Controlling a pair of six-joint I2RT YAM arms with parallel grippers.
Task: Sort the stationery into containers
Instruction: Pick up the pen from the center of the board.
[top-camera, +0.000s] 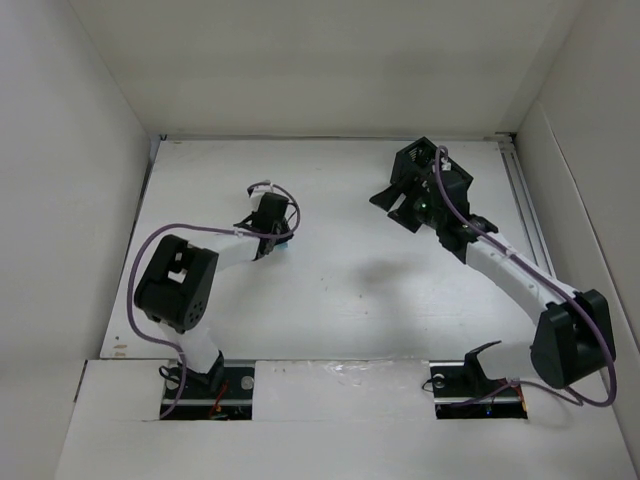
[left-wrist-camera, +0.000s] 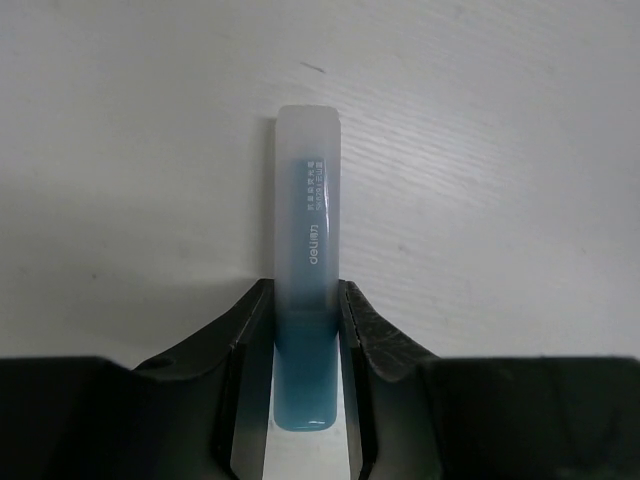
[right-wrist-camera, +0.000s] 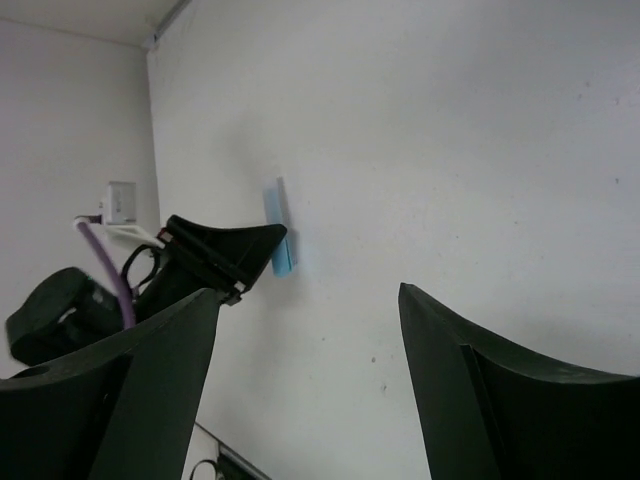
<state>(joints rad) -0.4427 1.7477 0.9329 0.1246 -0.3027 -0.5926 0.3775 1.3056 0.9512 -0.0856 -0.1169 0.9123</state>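
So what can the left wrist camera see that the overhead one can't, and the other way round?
Only the left wrist view shows the small print on the pale blue marker and the left gripper closed on its darker blue end. Only the top view shows both arms whole, with the right gripper off toward the far right. Both show that marker lying on the white table at the left gripper.
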